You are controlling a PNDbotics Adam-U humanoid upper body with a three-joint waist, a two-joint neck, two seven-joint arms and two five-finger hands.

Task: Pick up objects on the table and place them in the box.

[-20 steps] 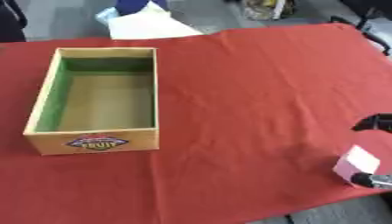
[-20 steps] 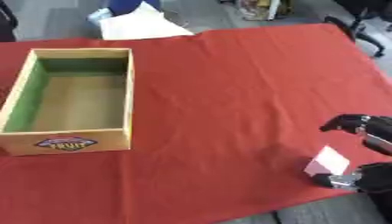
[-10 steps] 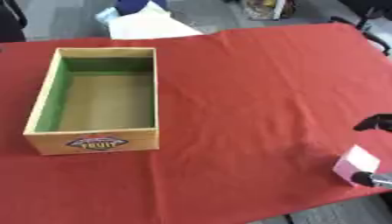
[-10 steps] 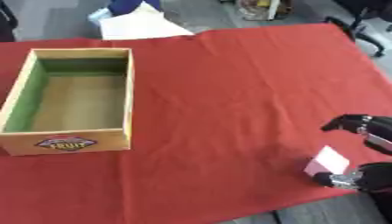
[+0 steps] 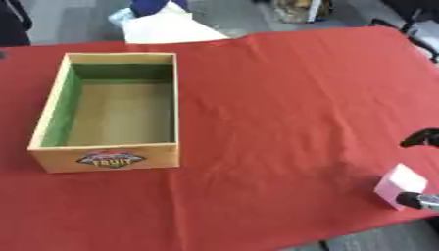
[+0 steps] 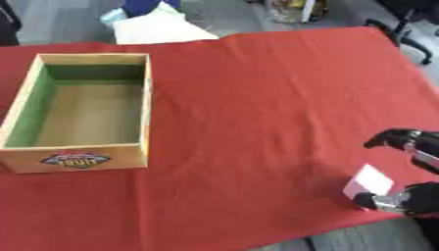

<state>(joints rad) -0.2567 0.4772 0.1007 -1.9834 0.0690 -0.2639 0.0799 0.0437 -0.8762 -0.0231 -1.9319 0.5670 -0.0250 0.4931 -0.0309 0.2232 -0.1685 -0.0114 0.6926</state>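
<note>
**Robot's right hand at a pale pink object near the table's corner, box well apart**

A table covered in a red cloth (image 6: 257,98) fills most of the picture, seen from above through the robot's head camera. On the left side of the table sits an open wooden box (image 5: 51,115), rectangular, with light wood walls, a green lining on the inner sides and a brown floor. Nothing lies inside it. The short wall nearest the robot carries a colourful label with the word FRUIT.

At the lower right, near the table's near edge, lies a small pale pink object (image 6: 370,180), flat-faced and roughly square, tilted at an angle; what it is cannot be made out. The robot's right hand (image 6: 415,197), black with silver parts, comes in from the right edge around this object. One dark fingertip curls in above it, a little apart from its upper side, while the thumb touches its lower corner. The fingers are curled on either side of the object, but only the lower one clearly meets it, so the hand has not closed on it. The object and the box are well apart, with bare red cloth between them.

The left hand is out of sight in both views.

Beyond the far edge of the table, some pale sheets (image 5: 167,27) rest on a grey floor
</note>
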